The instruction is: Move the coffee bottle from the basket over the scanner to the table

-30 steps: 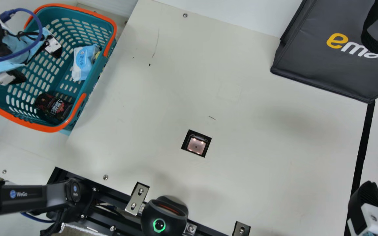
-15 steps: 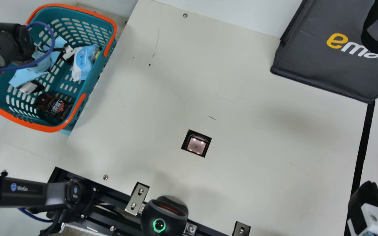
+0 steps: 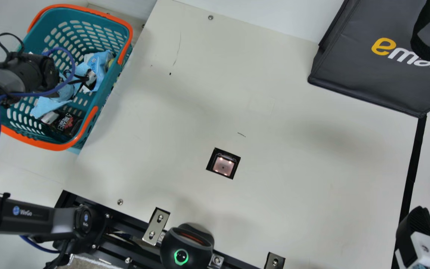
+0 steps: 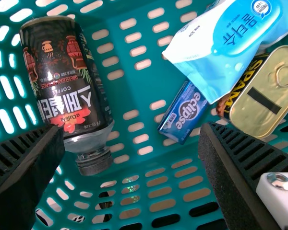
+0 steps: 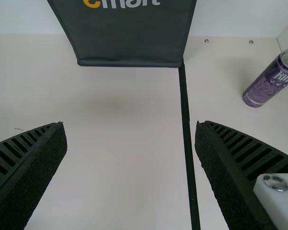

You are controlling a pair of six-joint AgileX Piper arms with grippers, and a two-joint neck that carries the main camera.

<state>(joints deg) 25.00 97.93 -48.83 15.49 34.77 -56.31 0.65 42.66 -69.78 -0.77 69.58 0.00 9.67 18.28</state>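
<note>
Your coffee bottle [image 4: 62, 76] lies on its side in the basket [image 3: 65, 15], by the near right corner; not scanned yet. Left gripper [image 4: 129, 134] is over that end, fingers spread, nothing grasped. Spread looks meant to take the bottle round its body, but right now the gap sits mostly over basket floor, one finger by the bottle's shoulder. Can't tell if it touches.

Wipes pack [image 4: 235, 43], small blue pack [image 4: 182, 112] and oval can [image 4: 264, 91] are clear of the bottle, so you shouldn't drag them. Next you likely need to centre on the bottle, then close. Risk: a finger lands on top, or jams at the wall.

Right gripper [image 5: 130, 127] waits empty, released, at the counter's [image 3: 293, 186] near right corner, probably parked to keep the scanner [image 3: 223, 165] path free.
</note>
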